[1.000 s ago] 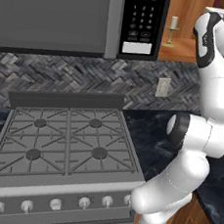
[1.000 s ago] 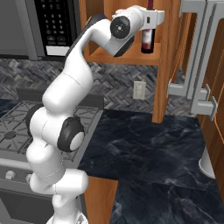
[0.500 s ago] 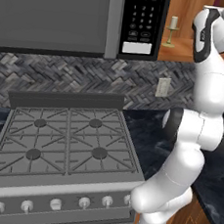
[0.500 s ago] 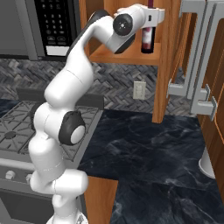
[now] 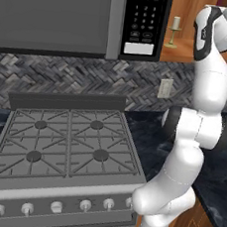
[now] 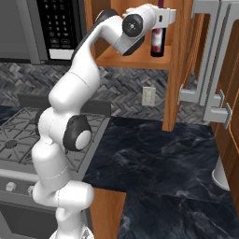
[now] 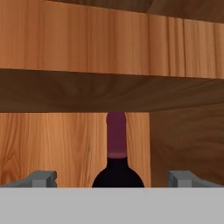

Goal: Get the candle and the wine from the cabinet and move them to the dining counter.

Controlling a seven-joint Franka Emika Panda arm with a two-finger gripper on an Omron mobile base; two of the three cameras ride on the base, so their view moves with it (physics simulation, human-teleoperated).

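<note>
The wine (image 6: 157, 43), a dark bottle with a red-pink label, stands on the lower shelf of the open wooden cabinet (image 6: 135, 60). In the hand view its dark red neck (image 7: 116, 133) rises straight ahead under a shelf board (image 7: 109, 89). My gripper (image 7: 113, 179) is open, level with the bottle's shoulder, with one fingertip (image 7: 42, 178) on each side and neither touching it. The hand (image 6: 156, 16) hangs in front of the bottle's top. The candle (image 5: 174, 30), cream on a brass holder, stands on the same shelf further left. The dining counter is out of view.
A microwave (image 5: 144, 20) hangs left of the cabinet, over a gas stove (image 5: 67, 140). The swung-out cabinet door with silver bar handles (image 6: 205, 56) stands to the right. A black marbled worktop (image 6: 158, 163) lies below, with a wall outlet (image 6: 149, 95) behind it.
The arm has straightened upward and the hand has edged a little right, closer to the wine. The jaws stay wide open.
</note>
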